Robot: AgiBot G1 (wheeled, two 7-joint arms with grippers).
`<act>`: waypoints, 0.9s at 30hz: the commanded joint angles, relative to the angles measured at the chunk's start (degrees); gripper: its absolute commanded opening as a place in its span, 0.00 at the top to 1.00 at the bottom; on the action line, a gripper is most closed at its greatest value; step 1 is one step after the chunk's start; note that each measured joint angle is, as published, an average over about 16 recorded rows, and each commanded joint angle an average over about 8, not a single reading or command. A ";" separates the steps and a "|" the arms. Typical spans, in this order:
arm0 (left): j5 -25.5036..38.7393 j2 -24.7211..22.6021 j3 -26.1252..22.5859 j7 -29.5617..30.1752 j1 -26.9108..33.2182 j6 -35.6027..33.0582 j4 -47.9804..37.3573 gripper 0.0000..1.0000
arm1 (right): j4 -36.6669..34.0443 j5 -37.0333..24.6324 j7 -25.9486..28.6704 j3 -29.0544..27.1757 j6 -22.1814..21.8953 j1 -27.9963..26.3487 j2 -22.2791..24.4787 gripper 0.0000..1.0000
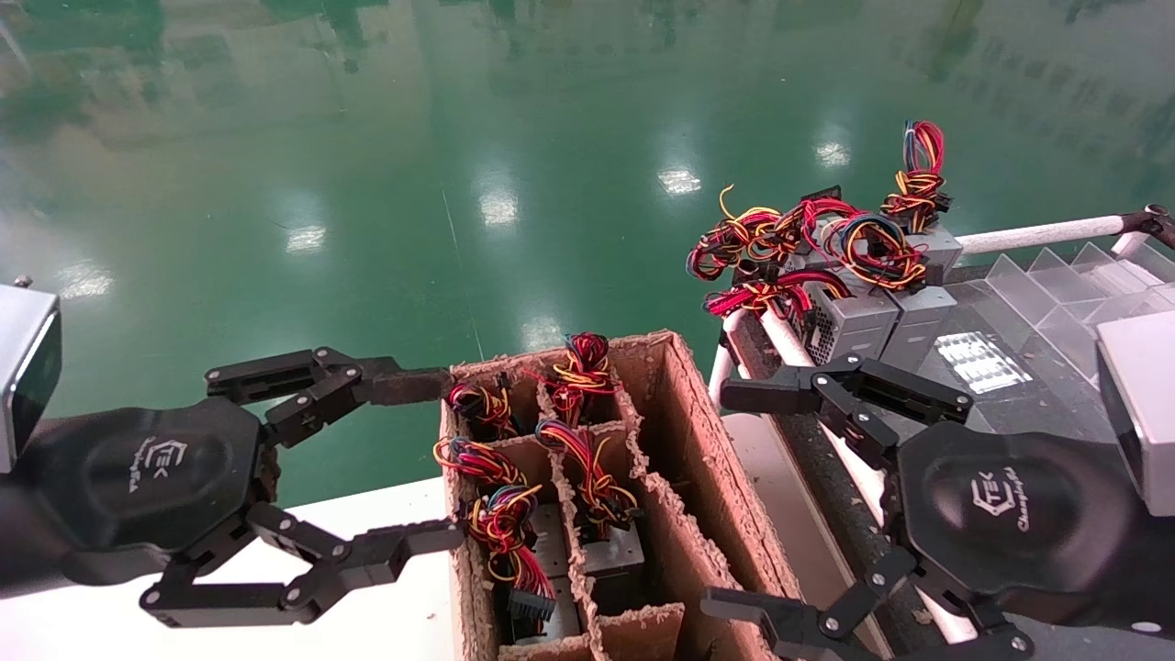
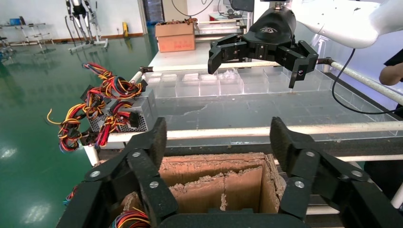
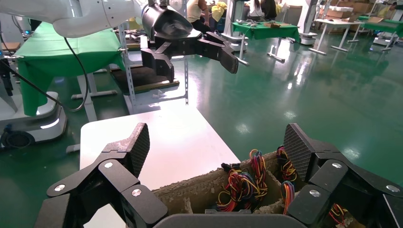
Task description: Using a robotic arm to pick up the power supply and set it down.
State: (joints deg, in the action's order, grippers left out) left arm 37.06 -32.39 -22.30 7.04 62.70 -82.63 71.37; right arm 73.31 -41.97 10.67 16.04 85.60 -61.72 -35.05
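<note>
Several power supplies stand in a torn cardboard box, their red, yellow and blue wire bundles sticking up. More grey power supplies lie on the dark belt to the right, also in the left wrist view. My right gripper, all black on a white arm, hangs open just right of the box with nothing in it; it shows in its own view and in the left wrist view. My left gripper is open at the box's left wall, one fingertip brown with dust.
A white table lies under and left of the box. Clear plastic dividers and a white rail run along the belt at the right. Green floor lies beyond. The box's right-hand compartments hold nothing.
</note>
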 commanded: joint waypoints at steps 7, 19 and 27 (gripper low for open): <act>0.00 0.00 0.00 0.00 0.00 0.00 0.00 1.00 | 0.00 0.00 0.00 0.00 0.00 0.00 0.00 0.00; 0.00 0.00 0.00 0.00 0.00 0.00 0.00 1.00 | 0.00 0.00 0.00 0.00 0.00 0.00 0.00 0.00; 0.00 0.00 0.00 0.00 0.00 0.00 0.00 1.00 | 0.00 0.00 0.00 0.00 0.00 0.00 0.00 0.00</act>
State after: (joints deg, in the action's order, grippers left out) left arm 37.06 -32.39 -22.30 7.04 62.70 -82.63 71.37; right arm 73.31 -41.97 10.67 16.04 85.60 -61.72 -35.05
